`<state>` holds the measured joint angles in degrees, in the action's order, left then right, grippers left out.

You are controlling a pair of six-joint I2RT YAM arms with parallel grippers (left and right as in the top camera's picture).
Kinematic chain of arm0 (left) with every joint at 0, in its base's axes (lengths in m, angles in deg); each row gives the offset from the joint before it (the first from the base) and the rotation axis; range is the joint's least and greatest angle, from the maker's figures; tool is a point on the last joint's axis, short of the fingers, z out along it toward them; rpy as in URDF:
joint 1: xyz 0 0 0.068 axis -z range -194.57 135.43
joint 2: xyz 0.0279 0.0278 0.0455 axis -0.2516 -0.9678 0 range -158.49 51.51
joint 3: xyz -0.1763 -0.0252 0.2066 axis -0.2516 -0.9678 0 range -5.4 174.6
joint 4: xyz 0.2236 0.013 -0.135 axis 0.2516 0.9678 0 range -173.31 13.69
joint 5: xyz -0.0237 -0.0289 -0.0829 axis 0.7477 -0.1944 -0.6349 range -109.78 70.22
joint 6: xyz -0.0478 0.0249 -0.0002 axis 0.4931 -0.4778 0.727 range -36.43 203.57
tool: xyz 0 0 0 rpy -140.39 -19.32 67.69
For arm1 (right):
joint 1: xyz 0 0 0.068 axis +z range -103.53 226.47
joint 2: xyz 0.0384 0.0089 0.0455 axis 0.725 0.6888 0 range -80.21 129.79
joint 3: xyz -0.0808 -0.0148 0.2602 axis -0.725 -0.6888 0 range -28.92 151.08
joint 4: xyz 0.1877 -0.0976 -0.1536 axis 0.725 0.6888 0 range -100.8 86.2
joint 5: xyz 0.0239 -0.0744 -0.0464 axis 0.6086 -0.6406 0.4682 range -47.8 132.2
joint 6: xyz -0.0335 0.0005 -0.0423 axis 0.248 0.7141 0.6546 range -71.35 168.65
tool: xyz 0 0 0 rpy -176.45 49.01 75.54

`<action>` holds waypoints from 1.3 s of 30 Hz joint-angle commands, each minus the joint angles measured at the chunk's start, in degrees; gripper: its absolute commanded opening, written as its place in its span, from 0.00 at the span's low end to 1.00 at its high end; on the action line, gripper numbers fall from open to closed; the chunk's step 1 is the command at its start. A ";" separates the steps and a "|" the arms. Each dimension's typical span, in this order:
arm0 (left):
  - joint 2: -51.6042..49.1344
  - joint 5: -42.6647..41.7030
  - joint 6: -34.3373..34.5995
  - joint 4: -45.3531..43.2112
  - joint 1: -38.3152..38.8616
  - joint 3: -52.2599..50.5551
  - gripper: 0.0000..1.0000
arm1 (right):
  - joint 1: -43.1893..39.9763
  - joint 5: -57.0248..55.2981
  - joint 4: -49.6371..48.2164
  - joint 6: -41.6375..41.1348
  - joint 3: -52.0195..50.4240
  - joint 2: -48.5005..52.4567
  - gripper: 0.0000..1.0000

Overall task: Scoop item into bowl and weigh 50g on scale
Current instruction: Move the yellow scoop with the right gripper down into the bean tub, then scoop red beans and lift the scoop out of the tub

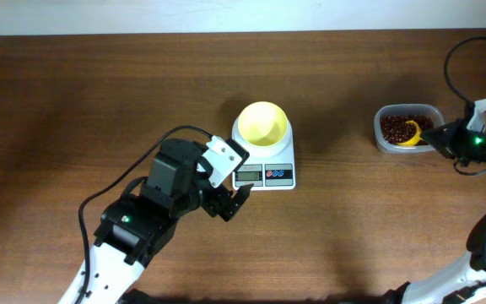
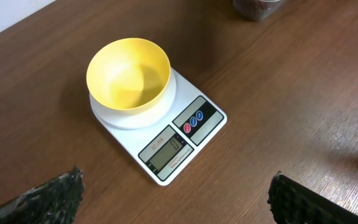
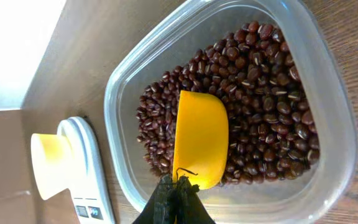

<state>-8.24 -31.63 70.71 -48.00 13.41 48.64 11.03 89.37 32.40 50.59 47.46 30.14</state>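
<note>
- Right gripper (image 3: 174, 198) is clamped on the handle of the yellow scoop (image 3: 201, 137); its dark fingers hide most of that handle.
- The scoop lies on the beans (image 3: 266, 93) in the clear tub (image 3: 114, 118), at the right of the table (image 1: 99, 101). Whether it holds beans cannot be told.
- Left gripper (image 1: 233, 203) stands wide apart and empty, just near-left of the scale (image 2: 188, 87); its fingers (image 2: 48, 196) are cut off in the wrist view.
- The bowl (image 2: 129, 71) sits empty on the scale's far part. The display reads 0.

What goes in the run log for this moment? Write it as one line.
left gripper: open, near scale | right gripper: shut on scoop, in beans in tub | bowl: empty, on scale
</note>
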 commanded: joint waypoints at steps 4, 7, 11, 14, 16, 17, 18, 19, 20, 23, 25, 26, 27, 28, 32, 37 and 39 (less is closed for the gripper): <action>0.57 -0.83 -0.28 -0.11 -0.31 -0.50 0.99 | -3.28 9.92 0.02 0.22 -0.55 0.66 0.04; 0.57 -0.83 -0.28 -0.11 -0.31 -0.50 0.99 | -3.58 13.14 -0.15 0.22 -0.52 0.66 0.04; 0.57 -0.83 -0.28 -0.11 -0.31 -0.50 0.99 | -5.79 19.39 -0.59 0.20 -0.52 0.66 0.04; 0.57 -0.83 -0.28 -0.11 -0.31 -0.50 0.99 | -7.45 21.66 -0.09 0.20 -0.55 0.66 0.04; 0.57 -0.83 -0.28 -0.11 -0.31 -0.50 0.99 | -8.52 24.39 0.04 0.20 -0.55 0.66 0.04; 0.57 -0.83 -0.28 -0.11 -0.31 -0.50 0.99 | -8.85 25.20 0.09 0.17 -0.55 0.66 0.04; 0.57 -0.83 -0.28 -0.11 -0.31 -0.50 0.99 | -9.07 26.53 0.07 0.17 -0.55 0.66 0.04; 0.57 -0.83 -0.28 -0.13 -0.31 -0.50 0.99 | -9.20 27.52 0.07 0.17 -0.55 0.66 0.04; 0.57 -0.83 -0.28 -0.11 -0.31 -0.50 0.99 | -9.27 28.85 0.07 0.17 -0.55 0.66 0.04; 0.57 -0.83 -0.28 -0.11 -0.31 -0.50 0.99 | -9.27 30.86 0.02 0.20 -0.55 0.66 0.04; 0.57 -0.83 -0.28 -0.11 -0.31 -0.50 0.99 | -9.27 31.28 0.02 0.20 -0.55 0.66 0.04; 0.57 -0.83 -0.28 -0.11 -0.31 -0.50 0.99 | -9.27 33.07 -0.24 0.20 -0.55 0.66 0.04; 0.57 -0.83 -0.28 -0.11 -0.31 -0.50 0.99 | -9.27 34.62 -0.63 0.20 -0.55 0.66 0.04; 0.57 -0.83 -0.28 -0.13 -0.31 -0.50 0.99 | -9.27 35.89 -0.79 0.20 -0.55 0.66 0.04; 0.57 -0.83 -0.28 -0.11 -0.31 -0.50 0.99 | -9.27 38.40 -2.43 0.17 -0.55 0.68 0.04; 0.57 -0.83 -0.28 -0.11 -0.31 -0.50 0.99 | -9.27 41.40 -4.11 0.15 -0.55 0.68 0.04; 0.57 -0.83 -0.28 -0.11 -0.31 -0.50 0.99 | -9.27 41.72 -3.58 0.17 -0.55 0.68 0.04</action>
<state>-8.24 -31.63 70.71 -48.00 13.41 48.64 2.17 127.19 28.73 50.34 47.15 30.45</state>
